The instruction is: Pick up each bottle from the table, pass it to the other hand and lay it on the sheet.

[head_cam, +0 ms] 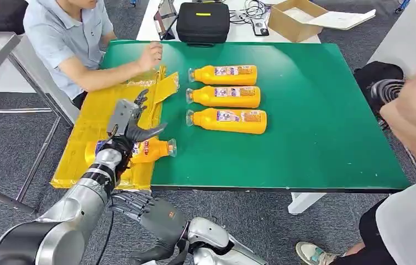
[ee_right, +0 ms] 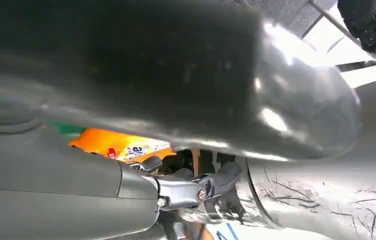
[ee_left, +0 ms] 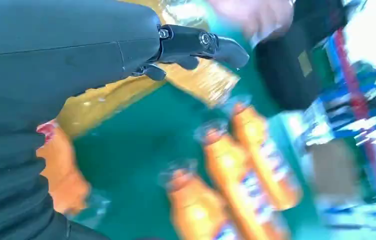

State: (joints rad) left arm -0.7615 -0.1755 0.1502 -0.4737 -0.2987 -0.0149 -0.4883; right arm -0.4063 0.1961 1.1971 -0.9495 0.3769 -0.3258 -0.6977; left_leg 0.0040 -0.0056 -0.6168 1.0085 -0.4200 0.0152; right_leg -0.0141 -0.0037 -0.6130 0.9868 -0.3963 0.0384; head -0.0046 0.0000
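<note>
So the left hand [head_cam: 131, 118] is hovering over the yellow sheet [head_cam: 92, 130] at the left of the head view, fingers spread, gripping nothing as far as I can see. Right below it one bottle [head_cam: 150, 149] lies on its side at the sheet's lower right edge, cap poking out over the green table [head_cam: 316, 110]. Looks to me like the laying-down step for this one is basically done and the hand has let go.

The right hand [head_cam: 133, 203] sits low at the bottom of the frame, under the table edge, fingers loosely apart and empty.

Three more bottles [head_cam: 225, 96] lie in a neat stack-like row at the upper middle of the table, caps pointing left, well apart from the sheet. A person [head_cam: 67, 33] in the upper left has a forearm across the far end of the sheet.

My guess at the next move: right hand has to come up and reach for the nearest of those three, then hand it across to the left. Left arm needs to clear off the sheet first.
</note>
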